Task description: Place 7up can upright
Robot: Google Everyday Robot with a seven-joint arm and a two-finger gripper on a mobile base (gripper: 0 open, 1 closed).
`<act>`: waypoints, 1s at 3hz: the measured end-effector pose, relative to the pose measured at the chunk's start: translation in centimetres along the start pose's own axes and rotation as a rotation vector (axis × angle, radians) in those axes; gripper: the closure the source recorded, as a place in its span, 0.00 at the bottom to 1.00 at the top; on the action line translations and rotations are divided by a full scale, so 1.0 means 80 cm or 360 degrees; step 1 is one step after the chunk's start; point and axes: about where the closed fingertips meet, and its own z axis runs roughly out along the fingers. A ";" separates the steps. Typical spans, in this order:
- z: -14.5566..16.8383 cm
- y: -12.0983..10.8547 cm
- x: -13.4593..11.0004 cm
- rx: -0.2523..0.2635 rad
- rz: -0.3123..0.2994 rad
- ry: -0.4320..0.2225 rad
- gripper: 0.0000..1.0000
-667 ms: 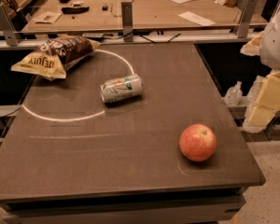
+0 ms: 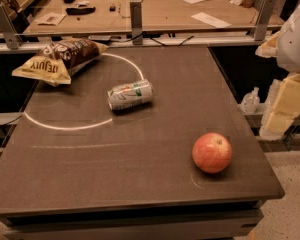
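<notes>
The 7up can (image 2: 131, 95), silver and pale green with green and red marks, lies on its side on the dark table (image 2: 140, 184), across the right edge of a white chalk circle (image 2: 65, 127) left of centre. Its top end points left. My gripper (image 2: 286, 106), with yellowish parts below a white arm housing (image 2: 296, 39), hangs off the table's right edge, far right of the can and touching nothing.
A brown-and-yellow chip bag (image 2: 60, 59) lies at the back left across the circle line. A red apple (image 2: 212, 152) sits front right. A wooden workbench (image 2: 155, 9) with metal posts stands behind the table. A small clear bottle (image 2: 250, 102) is to the right.
</notes>
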 end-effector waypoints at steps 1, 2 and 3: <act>0.013 -0.014 -0.017 -0.0040 -0.0124 0.0068 0.00; 0.030 -0.028 -0.038 -0.0080 -0.0233 0.0123 0.00; 0.043 -0.041 -0.059 -0.0117 -0.0280 0.0091 0.00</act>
